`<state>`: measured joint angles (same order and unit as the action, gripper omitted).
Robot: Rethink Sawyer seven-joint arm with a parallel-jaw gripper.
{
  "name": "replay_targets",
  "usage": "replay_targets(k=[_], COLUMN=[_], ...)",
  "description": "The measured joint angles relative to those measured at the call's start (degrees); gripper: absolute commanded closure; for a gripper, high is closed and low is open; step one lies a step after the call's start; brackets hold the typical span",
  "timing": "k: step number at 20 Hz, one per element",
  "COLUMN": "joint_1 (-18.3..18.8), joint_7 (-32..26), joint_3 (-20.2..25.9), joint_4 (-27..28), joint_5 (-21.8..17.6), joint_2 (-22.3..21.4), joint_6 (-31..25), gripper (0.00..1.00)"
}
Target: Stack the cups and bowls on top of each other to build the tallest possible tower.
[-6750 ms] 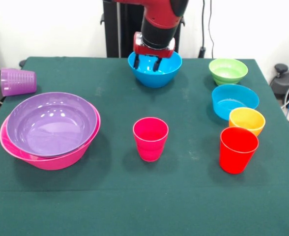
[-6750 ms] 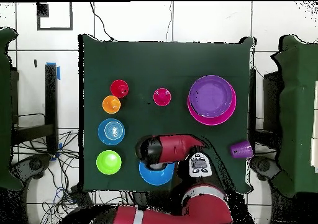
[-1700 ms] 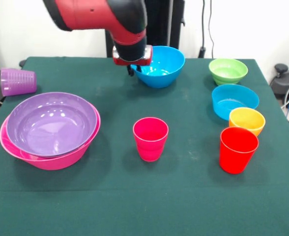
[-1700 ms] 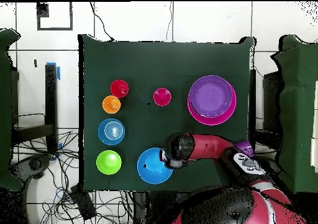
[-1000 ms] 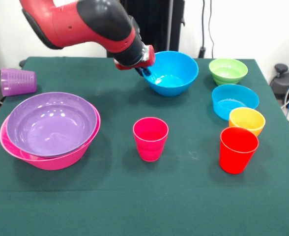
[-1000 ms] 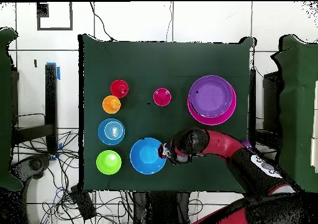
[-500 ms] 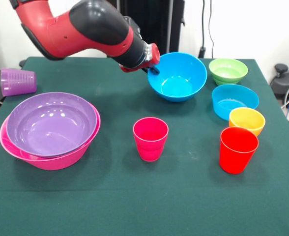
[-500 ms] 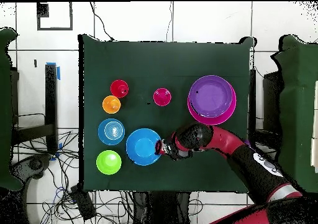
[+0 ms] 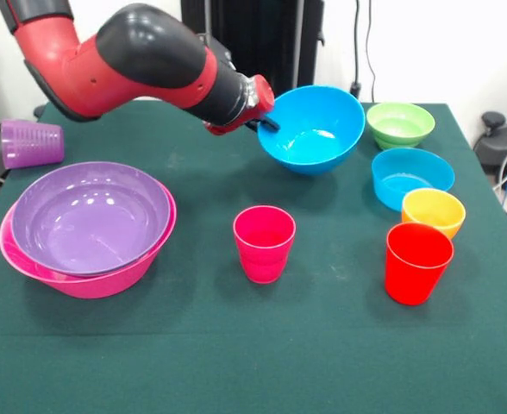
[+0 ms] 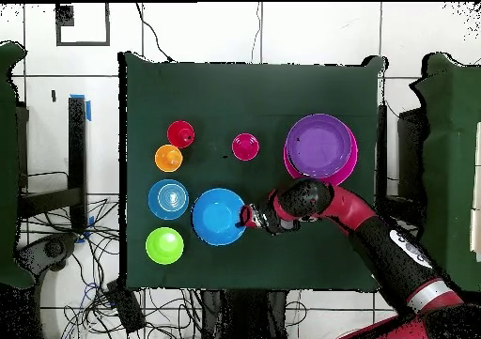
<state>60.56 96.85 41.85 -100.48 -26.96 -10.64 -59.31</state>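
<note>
Nearest the camera, the red cup (image 9: 418, 262) and the magenta-pink cup (image 9: 264, 242) stand upright on the green tabletop (image 9: 236, 345), well apart from each other, and just behind the red cup sits the small orange cup (image 9: 433, 210). Left of the pink cup there's the tower (image 9: 88, 226) so far: the large purple bowl (image 9: 90, 214) nested in the huge pink bowl (image 9: 107, 278). Further back from the pink cup, here's the action: the gripper (image 9: 266, 123) has its fingers clenched on the near-left rim of the large blue bowl (image 9: 314, 129), which hangs tilted above the tabletop with its mouth tipped toward the camera. Looks like a light, stiff, glossy shell, likely slippery, so a pinch on the thin rim lets it swing; a grip further over the wall would steady it. Right of it lie the cyan bowl (image 9: 411, 175) and, behind that, the green bowl (image 9: 399, 122). Far left of the blue bowl, the translucent purple cup (image 9: 31, 142) lies on its side at the table's edge.
</note>
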Motion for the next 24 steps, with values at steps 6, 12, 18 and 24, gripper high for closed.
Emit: replay_targets(k=[6,12,18,24], joint_1=[1.83,2.25,2.25,2.25], joint_7=[-7.0,-11.37,-11.62,-11.62], joint_3=[2.49,4.88,6.61,8.29], joint_4=[1.52,1.7,1.68,1.66], joint_5=[-2.47,-3.64,-3.67,-3.67], joint_2=[1.48,1.58,0.57,-2.62], joint_6=[-0.87,-0.88,-0.88,-1.33], gripper=[1.0,1.0,1.0,1.0])
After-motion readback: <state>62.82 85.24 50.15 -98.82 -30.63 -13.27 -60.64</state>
